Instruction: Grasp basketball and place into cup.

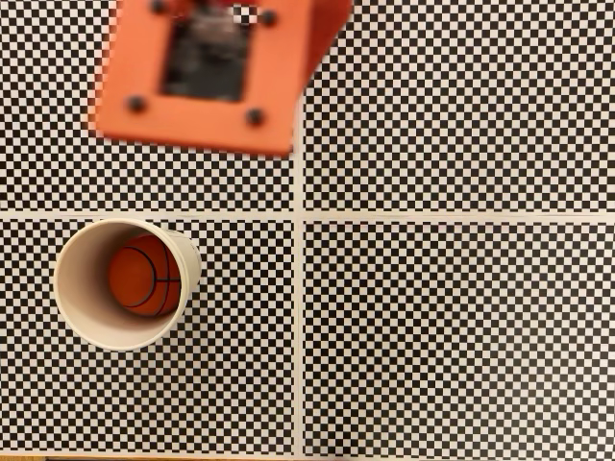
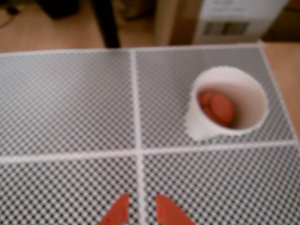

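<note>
The basketball lies inside the cup, which stands upright on the checkered mat at the left of the fixed view. The wrist view shows the same cup at the right with the orange ball at its bottom. My gripper pokes in at the bottom edge of the wrist view; its two orange fingertips stand apart with nothing between them, well away from the cup. The arm's orange body hangs blurred above the mat at the top of the fixed view.
White seams split the checkered mat into panels. Beyond the mat's far edge in the wrist view are a dark table leg, a cardboard box and wooden floor. The mat's right edge runs close to the cup.
</note>
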